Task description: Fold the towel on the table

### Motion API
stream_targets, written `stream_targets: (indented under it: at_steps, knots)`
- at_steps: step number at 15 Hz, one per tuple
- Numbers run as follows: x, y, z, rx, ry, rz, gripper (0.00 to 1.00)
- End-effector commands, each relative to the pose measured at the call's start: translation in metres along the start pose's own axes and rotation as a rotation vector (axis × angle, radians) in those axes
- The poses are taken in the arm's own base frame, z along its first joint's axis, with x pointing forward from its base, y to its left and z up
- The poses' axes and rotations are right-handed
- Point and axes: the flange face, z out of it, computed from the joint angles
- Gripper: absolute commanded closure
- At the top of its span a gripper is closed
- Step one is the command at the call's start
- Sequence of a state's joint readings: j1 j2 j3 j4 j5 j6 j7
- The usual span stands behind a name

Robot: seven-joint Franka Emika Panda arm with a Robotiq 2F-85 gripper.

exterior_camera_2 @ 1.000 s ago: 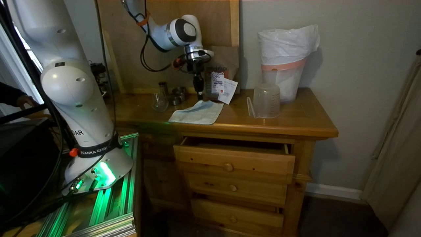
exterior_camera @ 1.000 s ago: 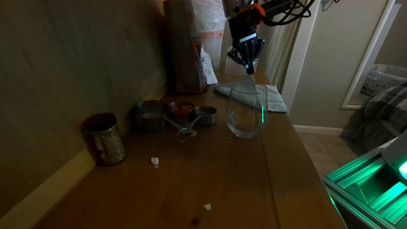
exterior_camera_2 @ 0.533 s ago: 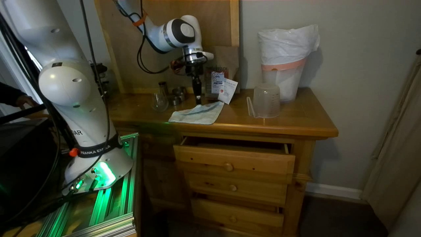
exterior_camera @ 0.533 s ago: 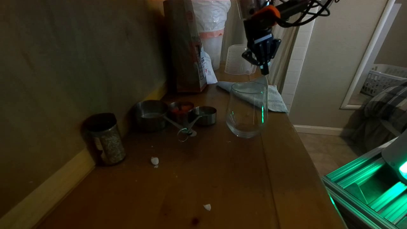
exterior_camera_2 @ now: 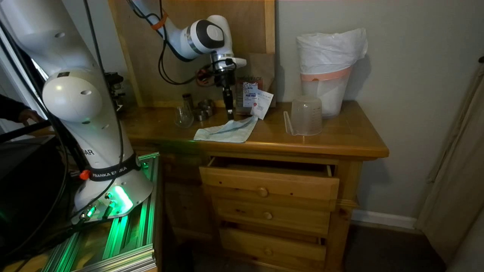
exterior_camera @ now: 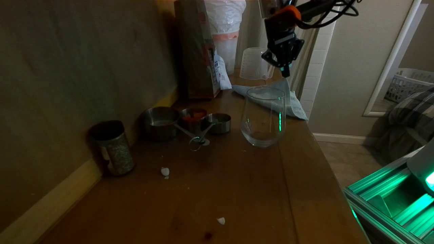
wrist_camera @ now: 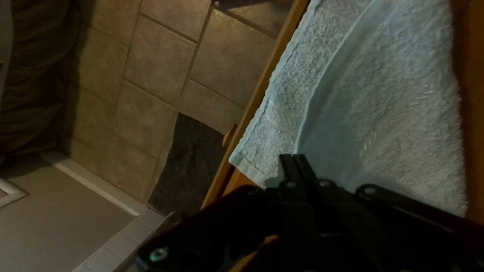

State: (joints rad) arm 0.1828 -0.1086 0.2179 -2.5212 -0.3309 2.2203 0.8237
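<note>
The towel (exterior_camera: 297,109) is a pale whitish cloth on the brown wooden table (exterior_camera: 220,189), partly behind the glass in an exterior view. It also lies near the table's front edge in an exterior view (exterior_camera_2: 227,134). My gripper (wrist_camera: 293,156) is shut on the towel's edge in the wrist view. The towel (wrist_camera: 401,113) rises to the fingertips there, and one flap lies folded over the lower layer, whose corner shows at the left. The gripper shows above the towel in both exterior views (exterior_camera: 285,75) (exterior_camera_2: 230,118). The pinched bit between the fingers is hidden.
A clear glass (exterior_camera: 262,118) stands close to the towel. Metal measuring cups (exterior_camera: 162,123) and a jar (exterior_camera: 113,149) stand along the wall. A brown bag (exterior_camera: 200,51) with a paper tag and a clear measuring jug (exterior_camera_2: 306,115) stand beyond. The top drawer (exterior_camera_2: 268,185) is partly open.
My gripper has moved toward the table's front edge, to the right in an exterior view. The held towel edge has moved with it, and the flap now stands higher.
</note>
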Motion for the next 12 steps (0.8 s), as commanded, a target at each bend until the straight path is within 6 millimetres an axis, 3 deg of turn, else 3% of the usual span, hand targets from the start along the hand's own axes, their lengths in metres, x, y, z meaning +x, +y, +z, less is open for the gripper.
stream_targets:
  at_steps: [1, 12]
  knots:
    - [-0.001, 0.011, 0.008, -0.010, 0.048, 0.032, 0.97]
    - [0.002, 0.022, 0.030, -0.029, 0.061, 0.078, 0.97]
